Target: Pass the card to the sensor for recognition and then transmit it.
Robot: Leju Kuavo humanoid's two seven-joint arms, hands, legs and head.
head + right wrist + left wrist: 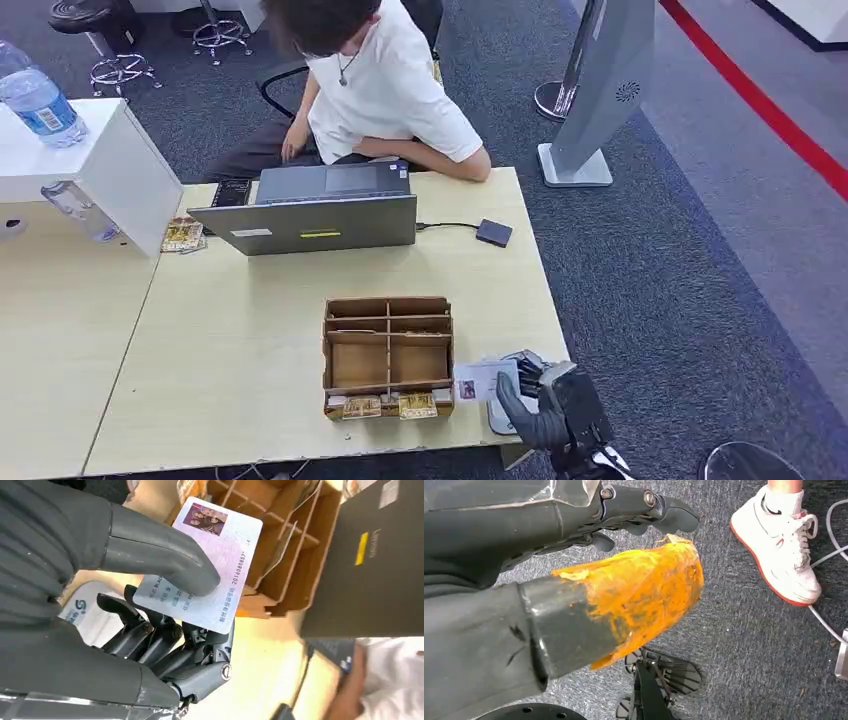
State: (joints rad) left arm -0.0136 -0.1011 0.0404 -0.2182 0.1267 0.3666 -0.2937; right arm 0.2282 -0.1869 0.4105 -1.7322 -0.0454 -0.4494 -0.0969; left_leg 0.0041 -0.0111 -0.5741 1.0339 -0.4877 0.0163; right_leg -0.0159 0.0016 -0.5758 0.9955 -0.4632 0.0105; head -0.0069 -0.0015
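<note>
My right hand point(545, 400) is at the table's near right corner. It pinches a white ID card point(480, 381) with a small photo between its thumb and fingers. In the right wrist view the thumb point(160, 555) presses on the card point(220, 550), with the dark fingers point(165, 640) beneath it. The white sensor pad point(497, 418) lies on the table under the hand, and its blue logo point(82, 612) shows below the card. My left hand point(574, 615) hangs over the carpet with an orange-wrapped thumb and holds nothing.
A cardboard organiser point(388, 300) with compartments stands left of the card. Behind it is a grey laptop point(315, 225), with a person point(380, 90) seated at it. A small black box point(493, 233) lies by the right edge. A person's white shoe point(784, 545) is near my left hand.
</note>
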